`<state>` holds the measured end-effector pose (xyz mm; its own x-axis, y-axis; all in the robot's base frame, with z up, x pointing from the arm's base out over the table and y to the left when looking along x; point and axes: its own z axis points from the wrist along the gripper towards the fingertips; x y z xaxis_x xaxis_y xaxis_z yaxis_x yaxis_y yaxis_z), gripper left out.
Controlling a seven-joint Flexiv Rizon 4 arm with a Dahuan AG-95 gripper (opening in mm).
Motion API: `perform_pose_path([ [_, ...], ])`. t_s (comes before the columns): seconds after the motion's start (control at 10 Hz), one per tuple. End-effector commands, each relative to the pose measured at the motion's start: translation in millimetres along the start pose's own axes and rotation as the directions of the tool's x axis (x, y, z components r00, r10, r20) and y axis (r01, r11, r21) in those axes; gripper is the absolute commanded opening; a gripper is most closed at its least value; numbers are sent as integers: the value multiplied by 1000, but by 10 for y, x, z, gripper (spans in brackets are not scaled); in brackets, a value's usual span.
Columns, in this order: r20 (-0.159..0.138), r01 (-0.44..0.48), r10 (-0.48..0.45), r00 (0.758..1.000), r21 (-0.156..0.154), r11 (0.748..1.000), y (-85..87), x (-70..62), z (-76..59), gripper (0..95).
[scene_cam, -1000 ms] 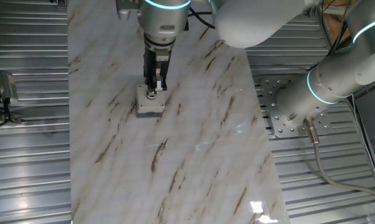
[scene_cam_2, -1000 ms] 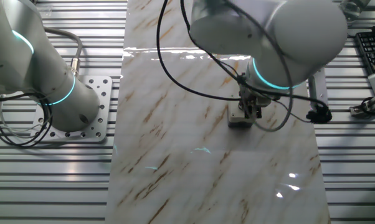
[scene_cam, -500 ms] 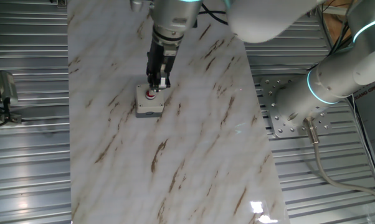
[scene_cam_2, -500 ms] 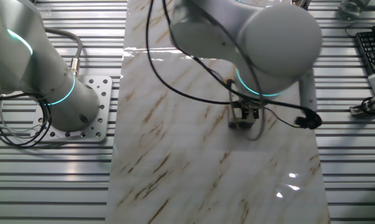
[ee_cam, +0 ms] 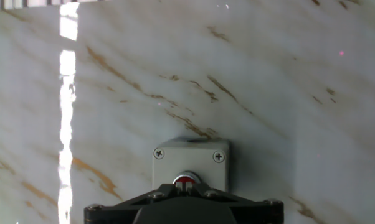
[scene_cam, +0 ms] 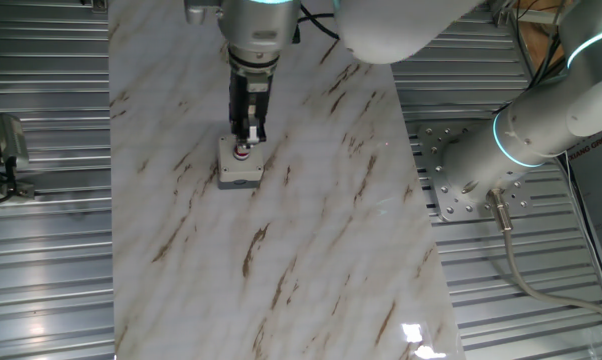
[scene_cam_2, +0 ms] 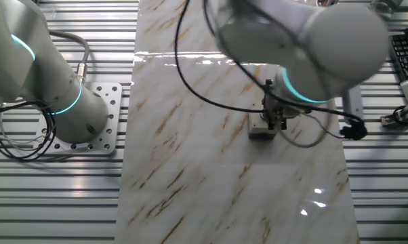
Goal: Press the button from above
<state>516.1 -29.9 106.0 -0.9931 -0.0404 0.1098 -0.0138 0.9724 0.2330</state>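
The small light-grey square box [scene_cam: 237,174] stands on the marble tabletop at its far left part. The red button [scene_cam: 243,153] sits in its top. My gripper [scene_cam: 247,141] hangs upright right above the button, fingertips at its far edge. In the hand view the box [ee_cam: 190,158] fills the lower middle and the button [ee_cam: 184,180] shows just beyond my fingertips [ee_cam: 181,184], which are pressed together over it. In the other fixed view the gripper [scene_cam_2: 277,123] covers the box's right part from the right and the button is hidden.
The marble tabletop [scene_cam: 301,230] is bordered by ribbed metal on both sides. The arm's base stands on a plate [scene_cam: 461,180] at the right. A small clamp fixture [scene_cam: 6,150] sits off the left edge. A keyboard [scene_cam_2: 404,54] lies beyond the table.
The hand leaned to one side half a second ago and is now back upright over the box. The fingertips have stayed at the button. The box has not moved.
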Motion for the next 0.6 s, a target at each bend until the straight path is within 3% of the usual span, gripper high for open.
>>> perform_pose_path([
  [0.1, -146, -20, 12, 989, -55, 998, -13, -21, -31, 0],
  [0.3, -146, -25, 20, 989, -32, 999, -11, -19, -40, 0],
  [0.5, -145, -9, 12, 989, 18, 1000, -11, -19, -40, 0],
  [0.6, -146, -10, 13, 989, 18, 1000, -11, -19, -40, 0],
])
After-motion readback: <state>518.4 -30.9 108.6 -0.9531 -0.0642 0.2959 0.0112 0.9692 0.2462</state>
